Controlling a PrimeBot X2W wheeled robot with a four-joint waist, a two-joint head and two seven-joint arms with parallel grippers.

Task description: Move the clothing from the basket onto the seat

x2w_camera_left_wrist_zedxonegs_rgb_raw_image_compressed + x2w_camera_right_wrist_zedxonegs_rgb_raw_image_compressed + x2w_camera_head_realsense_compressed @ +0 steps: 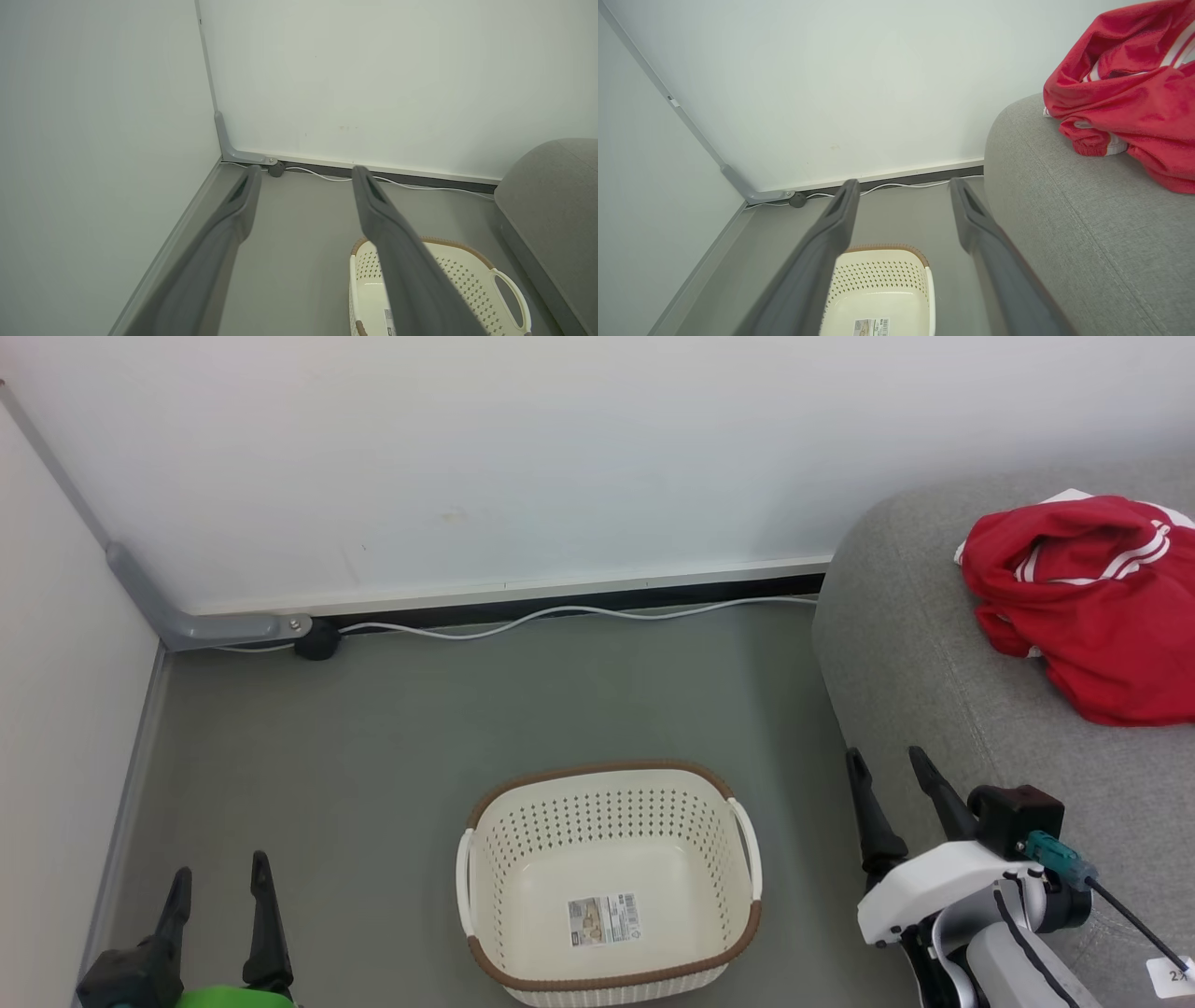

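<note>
Bright red soft-fabric clothing [1088,602] with white stripes lies heaped on the light grey upholstered seat [915,644], at 2 o'clock from the bare cream-white perforated plastic basket [597,773]. Left gripper [220,865] and right gripper [884,752] — fingers spread, holding nothing. Risk: a right-arm swing could snag the heap and drag it off.

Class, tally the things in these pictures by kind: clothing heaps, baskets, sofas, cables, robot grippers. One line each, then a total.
Bright red soft-fabric clothing heap with white stripes: 1
Cream-white perforated plastic basket, brown rim: 1
Light grey fabric sofa: 1
Thin white floor cable: 1
Dark two-fingered grippers, left gripper and right gripper: 2
Total: 6
</note>
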